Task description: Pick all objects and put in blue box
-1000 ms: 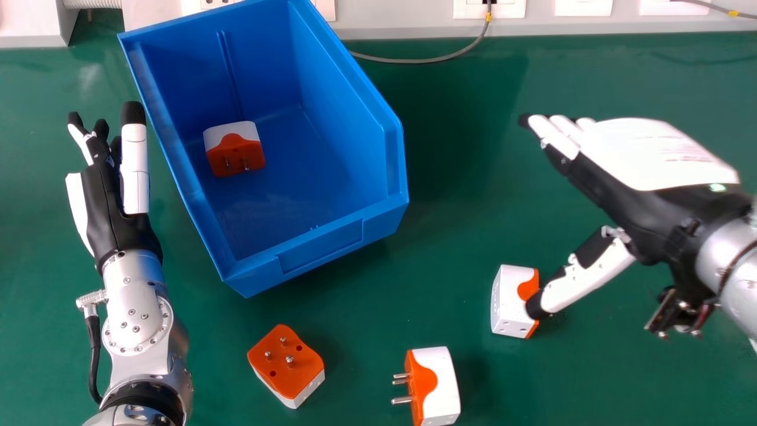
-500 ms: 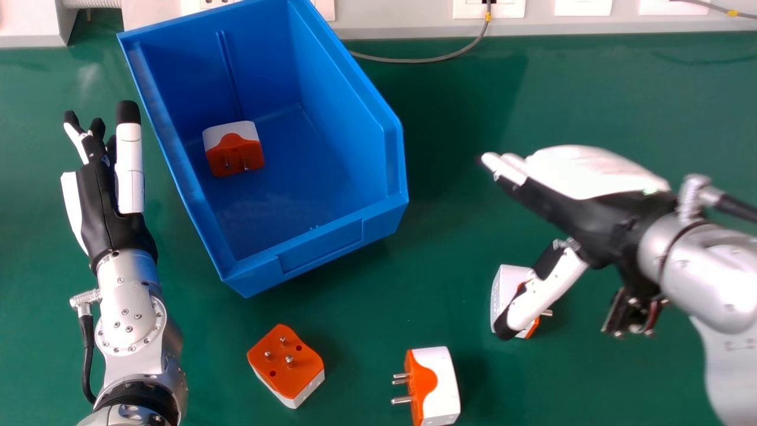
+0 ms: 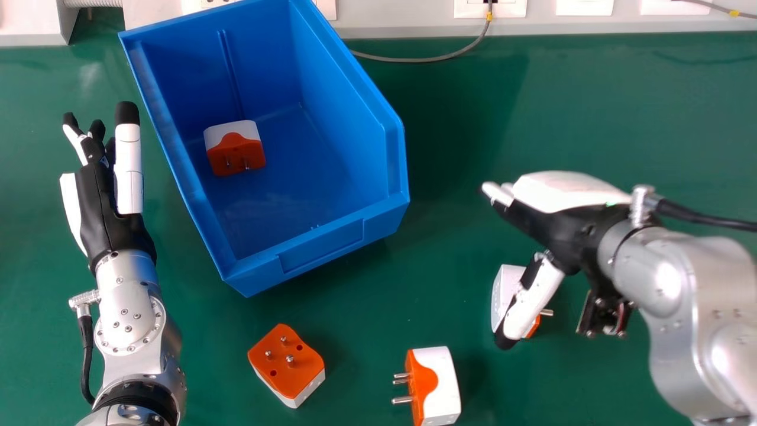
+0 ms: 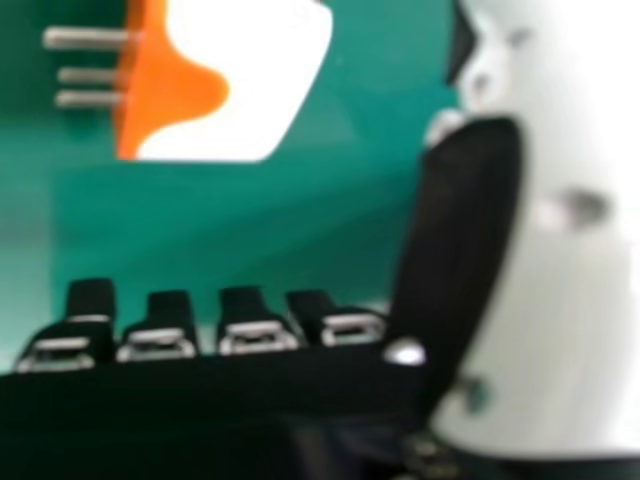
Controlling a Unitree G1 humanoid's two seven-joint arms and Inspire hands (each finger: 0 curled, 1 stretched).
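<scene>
The blue box point(image 3: 322, 257) holds one plug adapter point(image 3: 235, 148). On the counter point(image 3: 603, 106) lie a left adapter point(image 3: 287, 364), a middle adapter point(image 3: 440, 384) and a right adapter point(image 3: 502, 291), the last partly behind the thumb of the right hand point(image 3: 553, 222). Both it and the left hand point(image 3: 102, 201) have straight, empty fingers.

In the head view, the thumb point(image 3: 534, 300) of my right hand point(image 3: 568, 228) hides part of one plug point(image 3: 502, 290); the upper edge cuts the box point(image 3: 319, 239). In the right hand view, one plug point(image 4: 240, 90) is cut, my thumb blurred.
</scene>
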